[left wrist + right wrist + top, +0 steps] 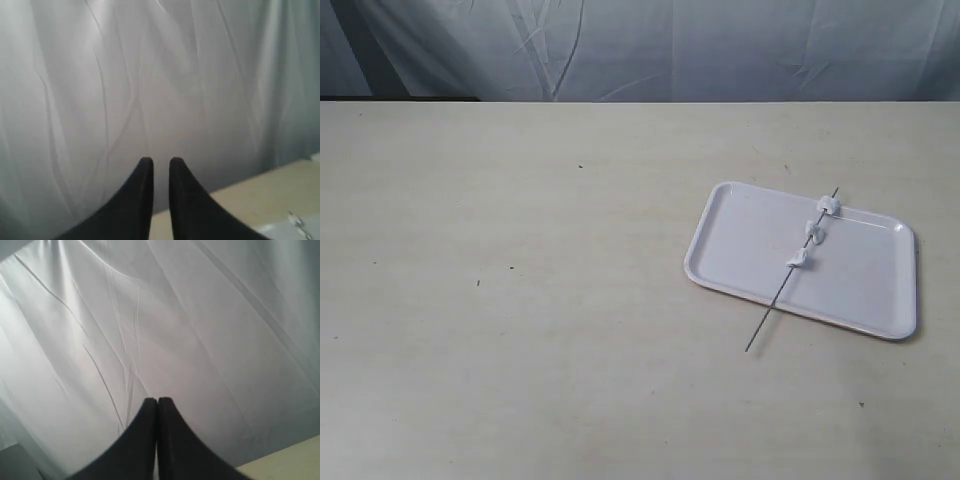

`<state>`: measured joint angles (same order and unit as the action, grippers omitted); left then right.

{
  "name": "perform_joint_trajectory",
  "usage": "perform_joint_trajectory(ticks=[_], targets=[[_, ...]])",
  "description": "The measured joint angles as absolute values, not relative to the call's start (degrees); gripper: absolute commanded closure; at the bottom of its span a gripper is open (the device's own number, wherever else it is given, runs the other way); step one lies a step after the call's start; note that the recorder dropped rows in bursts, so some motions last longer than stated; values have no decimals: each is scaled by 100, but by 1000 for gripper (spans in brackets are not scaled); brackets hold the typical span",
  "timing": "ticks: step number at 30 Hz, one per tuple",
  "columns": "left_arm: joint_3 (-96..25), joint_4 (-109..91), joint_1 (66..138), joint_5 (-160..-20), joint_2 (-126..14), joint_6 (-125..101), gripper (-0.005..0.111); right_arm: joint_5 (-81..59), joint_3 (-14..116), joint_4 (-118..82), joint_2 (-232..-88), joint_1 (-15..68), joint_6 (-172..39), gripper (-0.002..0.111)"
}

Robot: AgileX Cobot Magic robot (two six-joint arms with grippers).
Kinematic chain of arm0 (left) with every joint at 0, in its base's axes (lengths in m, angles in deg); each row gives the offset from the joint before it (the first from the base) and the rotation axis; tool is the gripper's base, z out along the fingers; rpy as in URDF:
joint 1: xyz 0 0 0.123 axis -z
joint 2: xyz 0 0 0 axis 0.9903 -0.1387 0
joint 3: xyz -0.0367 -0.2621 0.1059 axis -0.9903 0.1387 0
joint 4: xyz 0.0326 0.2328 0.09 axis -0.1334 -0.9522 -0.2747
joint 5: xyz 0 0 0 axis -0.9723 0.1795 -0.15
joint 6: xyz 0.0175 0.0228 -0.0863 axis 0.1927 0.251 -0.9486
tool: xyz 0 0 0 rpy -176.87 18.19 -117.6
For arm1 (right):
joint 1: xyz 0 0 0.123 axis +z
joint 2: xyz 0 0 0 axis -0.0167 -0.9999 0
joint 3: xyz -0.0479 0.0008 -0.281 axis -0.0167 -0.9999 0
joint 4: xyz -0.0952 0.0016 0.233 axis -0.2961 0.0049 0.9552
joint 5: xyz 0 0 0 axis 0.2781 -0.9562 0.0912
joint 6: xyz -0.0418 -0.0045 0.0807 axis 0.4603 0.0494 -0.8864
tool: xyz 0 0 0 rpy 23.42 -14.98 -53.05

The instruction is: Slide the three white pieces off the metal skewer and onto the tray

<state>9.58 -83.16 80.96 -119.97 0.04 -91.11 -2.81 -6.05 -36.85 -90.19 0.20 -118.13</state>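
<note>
The white tray lies on the right side of the table. The thin metal skewer rests slantwise across it, its near end sticking out over the front rim onto the table. Three white pieces are threaded along the skewer's upper half, over the tray. Neither gripper shows in the exterior view. My left gripper points at the curtain with a narrow gap between its black fingers and nothing in it; a corner of the tray shows low in that view. My right gripper is shut, fingertips touching, holding nothing.
The beige table spreads wide to the left of the tray and in front of it. A grey-white curtain hangs behind the table's far edge and fills both wrist views.
</note>
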Motion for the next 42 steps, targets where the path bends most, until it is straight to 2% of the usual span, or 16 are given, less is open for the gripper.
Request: perform_joint_trajectory(ticks=[7, 11, 16, 20, 23, 25, 34, 42], targets=[[-250, -9242, 8276, -13240, -2824, -10502, 94, -1138, 304, -4249, -9348, 362, -12291, 108], [-920, -9310, 8796, -13617, -4745, -10884, 94, -1454, 520, -4185, -9716, 888, -12302, 108], [-1771, -9133, 10367, -13378, -6879, -10879, 93, -2203, 672, -4133, -10461, 1782, -11981, 108], [-2521, -9039, 11675, -12884, -8205, -10623, 81, -3172, 856, -3845, -11199, 2427, -11188, 108], [-2910, -9055, 12273, -12396, -8794, -10707, 63, -3815, 1088, -3667, -11692, 2666, -10706, 108], [-3121, -9227, 12415, -12166, -9081, -10935, 57, -4110, 1289, -3603, -12041, 2723, -10400, 108], [-3700, -10669, 12477, -11948, -9730, -12608, 58, -4986, 2334, -3685, -13390, 2749, -9700, 108], [-4376, -10849, 12771, -12011, -10237, -13086, 58, -5383, 2818, -4037, -14236, 2749, -9560, 108]])
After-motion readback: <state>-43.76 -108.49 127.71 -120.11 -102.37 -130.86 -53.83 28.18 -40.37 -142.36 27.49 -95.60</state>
